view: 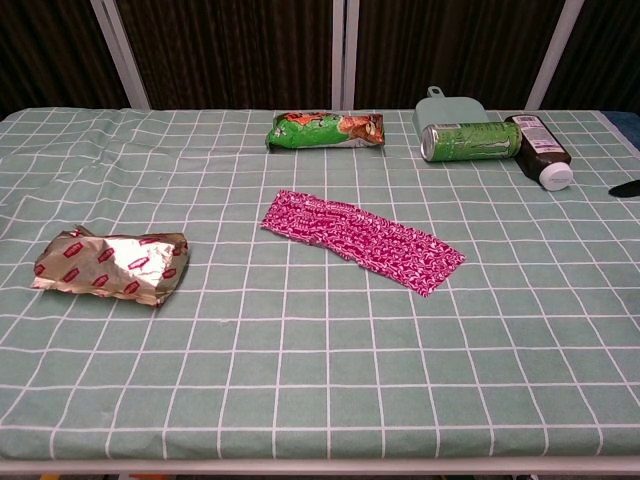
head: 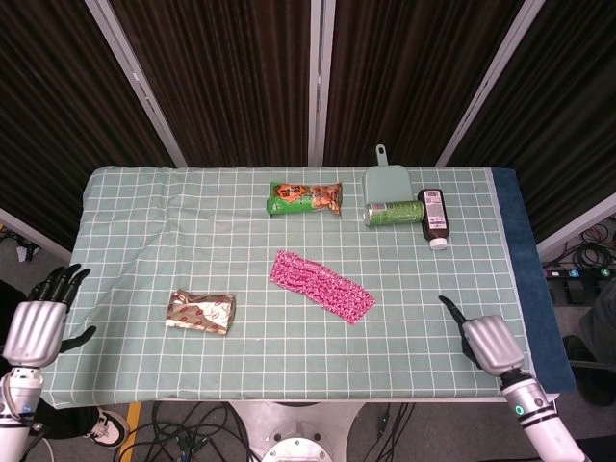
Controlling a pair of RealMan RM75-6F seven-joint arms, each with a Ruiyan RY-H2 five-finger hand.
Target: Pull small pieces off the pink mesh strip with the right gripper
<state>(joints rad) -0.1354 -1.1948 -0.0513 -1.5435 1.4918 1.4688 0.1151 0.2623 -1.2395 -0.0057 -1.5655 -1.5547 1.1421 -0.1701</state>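
The pink mesh strip (head: pixel 320 286) lies flat and slantwise at the middle of the green checked tablecloth, also seen in the chest view (view: pixel 360 240). My right hand (head: pixel 486 342) hovers over the table's front right corner, well to the right of the strip, holding nothing, with one dark finger (head: pixel 449 304) stretched toward the strip. Only a dark fingertip (view: pixel 625 188) shows at the right edge of the chest view. My left hand (head: pixel 38 322) is off the table's left edge with its fingers spread and empty.
A crumpled foil wrapper (head: pixel 200 311) lies front left. Along the back are a green snack bag (head: pixel 304 198), a pale green dustpan (head: pixel 386 179), a green can (head: pixel 393 213) on its side and a dark bottle (head: pixel 433 218) lying down.
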